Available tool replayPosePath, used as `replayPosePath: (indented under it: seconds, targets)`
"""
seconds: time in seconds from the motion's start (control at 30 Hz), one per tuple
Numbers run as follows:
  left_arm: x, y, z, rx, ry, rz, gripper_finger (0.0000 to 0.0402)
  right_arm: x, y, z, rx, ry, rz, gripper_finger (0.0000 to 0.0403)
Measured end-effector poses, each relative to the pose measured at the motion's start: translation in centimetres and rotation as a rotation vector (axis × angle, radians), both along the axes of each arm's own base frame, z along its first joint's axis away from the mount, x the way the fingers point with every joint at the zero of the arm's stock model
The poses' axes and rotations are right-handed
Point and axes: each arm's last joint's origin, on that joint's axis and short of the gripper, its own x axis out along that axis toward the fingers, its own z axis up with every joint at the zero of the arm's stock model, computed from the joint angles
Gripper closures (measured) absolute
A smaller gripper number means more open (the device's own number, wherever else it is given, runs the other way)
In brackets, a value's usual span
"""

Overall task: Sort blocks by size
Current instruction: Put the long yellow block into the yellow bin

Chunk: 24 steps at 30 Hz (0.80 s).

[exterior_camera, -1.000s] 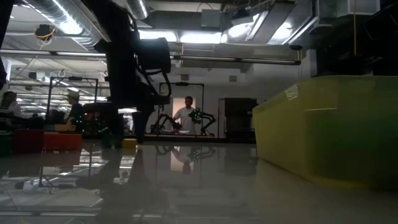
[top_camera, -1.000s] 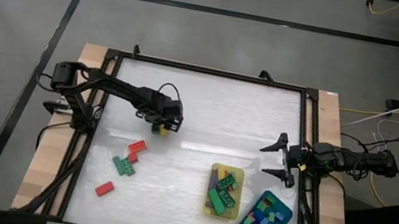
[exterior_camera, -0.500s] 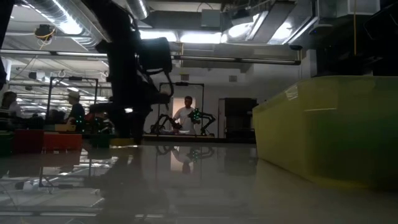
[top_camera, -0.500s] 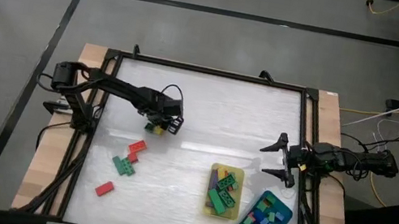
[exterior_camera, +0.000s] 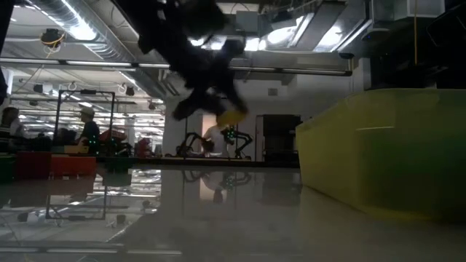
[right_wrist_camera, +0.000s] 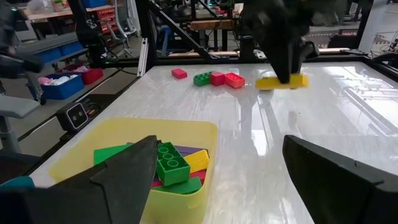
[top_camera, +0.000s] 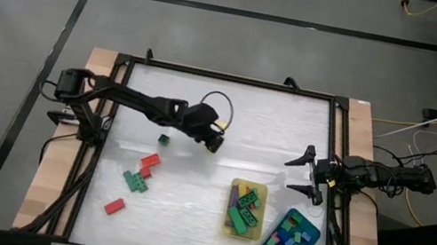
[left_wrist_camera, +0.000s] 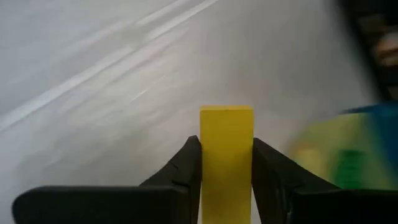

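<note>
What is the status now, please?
Left gripper shut on yellow block, above table. Right gripper open, waiting by yellow tray. Nothing in the way.

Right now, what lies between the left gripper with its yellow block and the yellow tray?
Only bare white table. In the high view nothing sits between the left gripper, shut on the yellow block, and the yellow tray.
</note>
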Motion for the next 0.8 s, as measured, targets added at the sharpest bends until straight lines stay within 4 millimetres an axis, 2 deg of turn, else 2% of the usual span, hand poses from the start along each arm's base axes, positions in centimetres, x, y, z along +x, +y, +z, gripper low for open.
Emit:
replayPosePath:
  seconds: [0.17, 0.27, 0.5, 0.63, 0.8]
  targets:
    - [2.0, -2.8, 1.8, 0.026, -0.259, -0.089, 0.0312, 0.0, 0.0, 0.0, 0.0, 0.0, 0.0, 0.0059]
    - [3.0, -4.9, 1.9, 0.053, -0.357, -0.157, 0.0307, 0.0, 0.0, 0.0, 0.001, -0.005, 0.0, 0.0059]
    - [5.0, -9.2, -0.4, 0.076, -0.518, -0.237, 0.0304, 0.2, 0.0, 1.4, -0.007, -0.166, 0.002, 0.0059]
    - [5.7, -10.8, -1.7, 0.112, -0.579, -0.272, 0.0303, 0.1, 0.0, 2.2, -0.007, -0.252, -0.022, 0.0059]
    - [6.1, -12.0, -3.5, 0.206, -0.564, -0.337, 0.0303, 0.1, -0.1, 2.6, -0.04, -0.295, -0.027, 0.0059]
